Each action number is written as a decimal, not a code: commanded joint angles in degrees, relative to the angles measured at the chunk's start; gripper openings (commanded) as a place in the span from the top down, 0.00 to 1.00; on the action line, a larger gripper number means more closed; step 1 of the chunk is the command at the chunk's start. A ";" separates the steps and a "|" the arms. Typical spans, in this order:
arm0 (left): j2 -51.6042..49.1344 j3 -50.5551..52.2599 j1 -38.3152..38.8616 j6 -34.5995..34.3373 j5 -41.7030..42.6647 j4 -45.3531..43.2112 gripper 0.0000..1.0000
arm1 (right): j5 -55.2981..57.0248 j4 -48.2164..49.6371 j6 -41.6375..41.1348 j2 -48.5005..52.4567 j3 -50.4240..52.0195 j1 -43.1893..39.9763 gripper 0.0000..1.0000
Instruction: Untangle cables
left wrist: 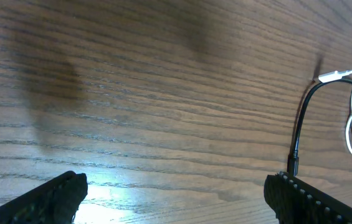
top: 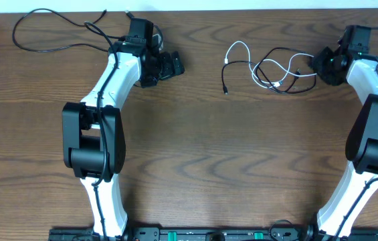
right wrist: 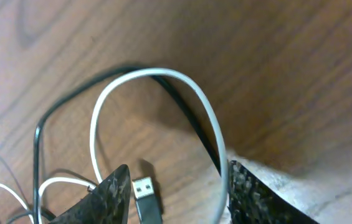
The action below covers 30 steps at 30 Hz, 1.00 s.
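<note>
Left gripper (top: 177,65) hangs wide open above the table (top: 189,147), just left of the tangle. Black cable (left wrist: 299,124) and white cable (right wrist: 144,71) lie knotted back right. Right gripper (right wrist: 179,183) straddles the white loop and a USB plug (right wrist: 146,191), fingers apart. Not pinching anything.

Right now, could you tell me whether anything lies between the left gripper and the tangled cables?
Nothing visible does. Only bare table lies between the open left gripper and the tangle of white cable and black cable; the black cable's plug end is the nearest part.
</note>
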State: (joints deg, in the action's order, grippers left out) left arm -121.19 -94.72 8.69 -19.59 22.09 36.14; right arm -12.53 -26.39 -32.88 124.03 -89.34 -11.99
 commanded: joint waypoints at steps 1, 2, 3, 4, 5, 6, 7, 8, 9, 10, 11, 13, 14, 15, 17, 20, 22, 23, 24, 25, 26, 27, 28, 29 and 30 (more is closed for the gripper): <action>-0.33 -0.11 -0.24 0.50 -0.74 0.26 0.03 | -0.57 -0.90 -1.68 0.81 0.76 -0.17 0.54; -0.33 -0.11 -0.24 0.50 -0.74 0.26 0.04 | -0.81 -0.92 -2.71 0.81 1.05 -0.17 0.54; -0.33 -0.11 -0.24 0.50 -0.74 0.26 0.04 | -1.20 -0.70 -3.67 0.81 1.31 -0.17 0.54; -0.33 -0.11 -0.24 0.50 -0.74 0.26 0.04 | -1.20 -0.13 -4.42 0.81 1.55 -0.17 0.54; -0.33 -0.11 -0.24 0.50 -0.74 0.26 0.04 | -1.22 0.52 -4.90 0.81 1.75 -0.17 0.54; -0.33 -0.11 -0.24 0.50 -0.74 0.26 0.03 | -1.57 1.01 -5.05 0.81 1.75 -0.20 0.54; -0.33 -0.11 -0.24 0.50 -0.74 0.28 0.03 | -2.21 1.62 -5.11 0.81 1.77 -0.20 0.54; -0.33 -0.11 -0.24 0.50 -0.74 0.31 0.04 | -2.86 1.90 -5.60 0.81 1.77 -0.28 0.53; -0.33 -0.11 -0.24 0.50 -0.74 0.31 0.04 | -3.67 2.03 -6.27 0.81 1.77 -0.39 0.53; -0.33 -0.11 -0.24 0.48 -0.74 0.33 0.04 | -5.25 2.21 -6.99 0.81 1.81 -0.70 0.53; -0.33 -0.11 -0.24 0.50 -0.74 0.33 0.03 | -5.86 2.23 -7.43 0.81 1.86 -0.83 0.54; -0.33 -0.11 -0.24 0.48 -0.74 0.33 0.04 | -6.82 3.19 -7.80 0.81 2.19 -1.11 0.55; -0.33 -0.11 -0.24 0.50 -0.72 0.33 0.04 | -7.82 3.82 -7.80 0.81 2.38 -1.27 0.56; -0.33 -0.11 -0.24 0.50 -0.74 0.33 0.03 | -8.52 4.15 -7.82 0.81 2.51 -1.38 0.58; -0.33 -0.11 -0.24 0.50 -0.74 0.35 0.03 | -10.45 4.81 -7.89 0.81 2.95 -1.79 0.59; -0.33 -0.11 -0.24 0.50 -0.74 0.33 0.04 | -11.63 6.10 -9.35 0.81 4.00 -2.12 0.71; -0.33 -0.11 -0.24 0.48 -0.74 0.33 0.04 | -14.45 8.83 -9.27 0.81 4.94 -2.40 0.85; -0.33 -0.11 -0.24 0.48 -0.74 0.35 0.04 | -16.04 10.25 -9.01 0.81 5.27 -2.47 0.95; -0.33 -0.11 -0.24 0.50 -0.74 0.37 0.04 | -18.56 12.15 -8.20 0.81 5.49 -2.58 0.99; -0.33 -0.11 -0.24 0.50 -0.74 0.48 0.04 | -20.52 13.33 -7.52 0.81 5.49 -2.62 0.99; -0.33 -0.11 -0.24 0.50 -0.74 0.52 0.04 | -23.76 15.47 -6.73 0.81 5.49 -2.62 0.99; -0.33 -0.11 -0.24 0.50 -0.74 0.52 0.03 | -26.80 17.68 -6.69 0.81 5.46 -2.60 0.99; -0.33 -0.11 -0.24 0.50 -0.74 0.52 0.03 | -28.98 19.37 -6.69 0.79 5.46 -2.60 0.99; -0.33 -0.11 -0.24 0.50 -0.74 0.50 0.03 | -32.26 22.14 -6.73 0.81 5.46 -2.60 0.99; -0.33 -0.11 -0.24 0.50 -0.74 0.50 0.04 | -35.69 25.24 -7.52 0.79 5.46 -2.60 0.99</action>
State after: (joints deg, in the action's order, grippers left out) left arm -121.19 -94.72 8.69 -19.59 22.11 36.23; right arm -35.18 -5.45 -40.64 124.20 -83.94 -14.46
